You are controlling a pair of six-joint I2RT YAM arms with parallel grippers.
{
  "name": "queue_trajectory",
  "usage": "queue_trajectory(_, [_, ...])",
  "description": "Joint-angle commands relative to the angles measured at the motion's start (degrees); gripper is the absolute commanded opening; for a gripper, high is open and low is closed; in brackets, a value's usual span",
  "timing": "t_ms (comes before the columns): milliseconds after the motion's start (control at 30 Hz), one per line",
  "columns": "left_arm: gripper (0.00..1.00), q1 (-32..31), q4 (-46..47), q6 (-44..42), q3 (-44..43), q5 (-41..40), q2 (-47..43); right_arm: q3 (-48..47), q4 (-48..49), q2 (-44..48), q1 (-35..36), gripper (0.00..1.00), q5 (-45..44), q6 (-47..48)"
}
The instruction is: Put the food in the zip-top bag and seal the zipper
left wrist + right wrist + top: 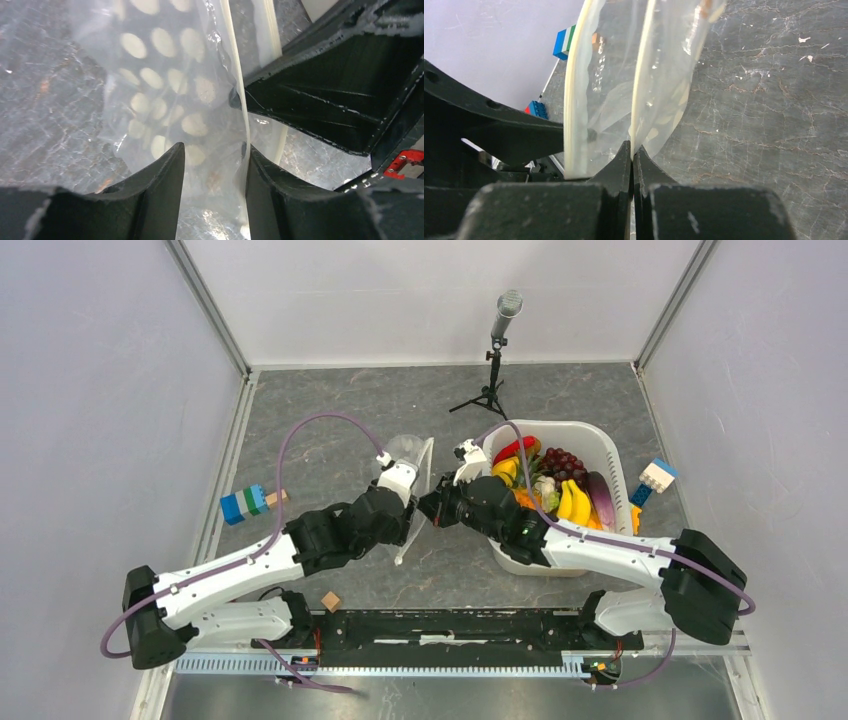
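Observation:
The clear dotted zip-top bag hangs upright between my two grippers, its mouth parted. My right gripper is shut on one white zipper strip; the other strip hangs free to its left. My left gripper is open, its fingers apart on either side of the bag film, with the zipper strip lying against the right finger. In the top view the left gripper and right gripper nearly meet. The food, bananas, grapes and cauliflower, lies in the basket.
The white basket stands right of the bag, under my right arm. Building blocks lie at the left and by the basket's right side. A small wooden cube lies near the front edge. A microphone stand stands at the back.

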State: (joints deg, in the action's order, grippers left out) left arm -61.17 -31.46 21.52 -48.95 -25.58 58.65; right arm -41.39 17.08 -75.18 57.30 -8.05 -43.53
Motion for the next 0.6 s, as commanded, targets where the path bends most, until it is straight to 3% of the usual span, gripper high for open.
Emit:
queue_trajectory(0, [0.52,-0.2,-0.5,-3.7,-3.3,-7.4,-1.7,-2.9,-2.4,0.0,-0.2,0.00,-1.0,0.8])
queue_trajectory(167, [0.44,-0.1,-0.7,-3.3,-2.4,-10.3,-2.9,-3.2,-3.3,-0.5,-0.3,0.00,0.9,3.5])
queue_trajectory(267, [0.06,-0.1,-0.8,-2.6,-2.2,-10.7,-3.1,-4.6,-6.0,-1.4,-0.5,0.00,1.1,6.1])
queue_trajectory(300, [0.02,-0.1,-0.9,-2.1,-2.2,-11.1,-3.2,-5.2,-7.4,-1.8,-0.7,0.00,1.3,7.4])
queue_trajectory(567, [0.02,-0.1,-12.0,11.3,-6.2,-19.0,-4.4,-10.6,-16.7,-6.9,-6.0,0.00,2.4,15.3])
